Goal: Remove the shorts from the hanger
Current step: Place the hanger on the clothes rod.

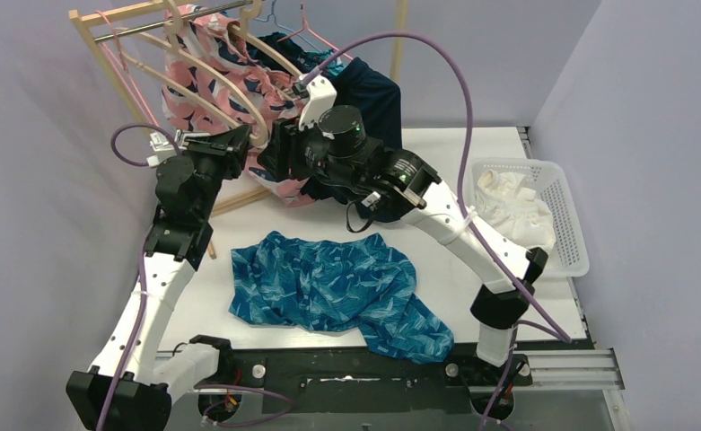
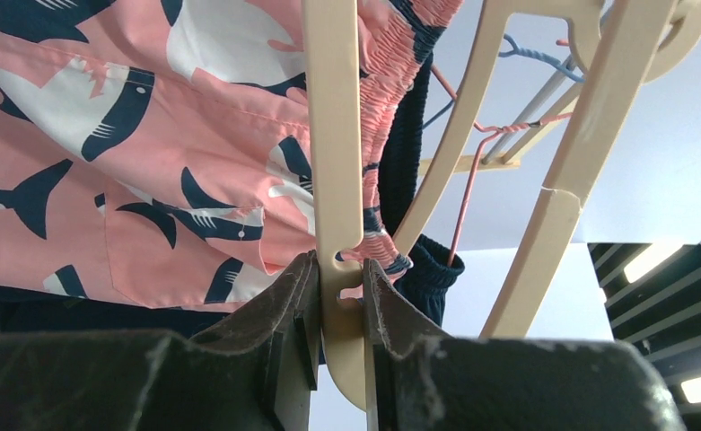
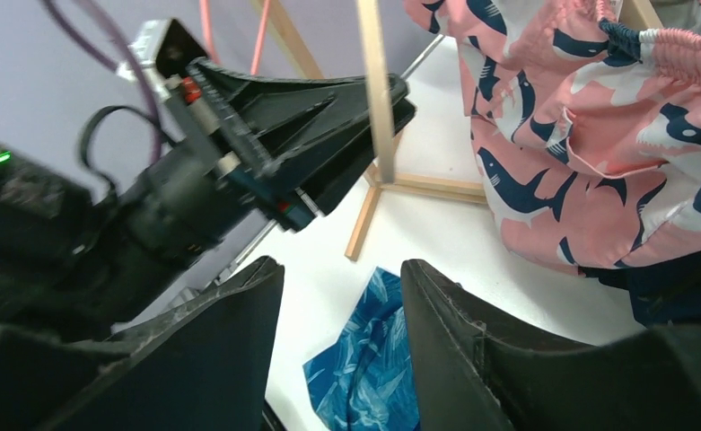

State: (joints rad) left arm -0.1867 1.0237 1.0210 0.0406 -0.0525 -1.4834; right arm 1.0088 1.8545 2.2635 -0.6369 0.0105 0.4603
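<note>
Pink-and-navy shorts (image 1: 194,85) with a shark print hang on a cream hanger (image 2: 333,135) on the wooden rack (image 1: 104,18). My left gripper (image 2: 339,287) is shut on the lower end of that hanger, just under the elastic waistband; in the top view the left gripper (image 1: 243,142) is at the shorts' lower left. My right gripper (image 3: 342,278) is open and empty, close beside the pink shorts (image 3: 580,135) and facing the left gripper (image 3: 239,153). Dark navy shorts (image 1: 373,94) hang behind. Blue wave-patterned shorts (image 1: 328,287) lie on the table.
A white basket (image 1: 571,206) at the right holds white shorts (image 1: 508,202). Other empty cream hangers (image 2: 589,135) and thin pink and blue wire hangers hang on the rack. A teal garment (image 1: 324,63) shows behind the pink shorts. The rack's wooden foot (image 3: 364,224) rests on the table.
</note>
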